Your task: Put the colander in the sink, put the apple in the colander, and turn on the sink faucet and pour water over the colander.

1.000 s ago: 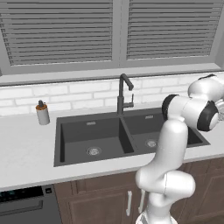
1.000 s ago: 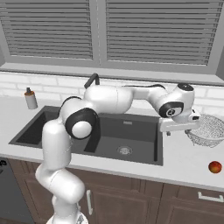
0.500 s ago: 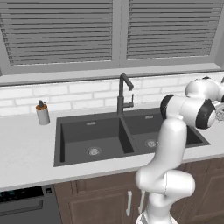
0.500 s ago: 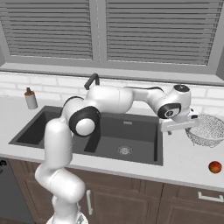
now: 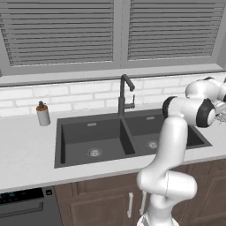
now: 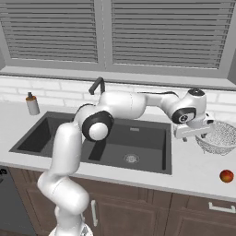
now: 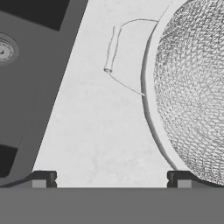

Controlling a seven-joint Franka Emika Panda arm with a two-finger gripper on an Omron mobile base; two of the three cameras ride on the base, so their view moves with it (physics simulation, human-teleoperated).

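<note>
From the left base view, I see the sink with both of its 2 basins bare and the sink faucet standing dry behind the divider; my arm reaches off to the right, because the work lies on that side of the counter.

From the right base view, the gripper hangs just left of the colander, which sits on the counter right of the sink. The apple lies near the front edge, apart from the colander. I judge I am lining up on the colander's near rim, since it goes into the sink first.

In the hand view, my fingertips stand wide apart with nothing between them. The colander's rim and its wire handle lie ahead, the right tip close to the rim.
</note>
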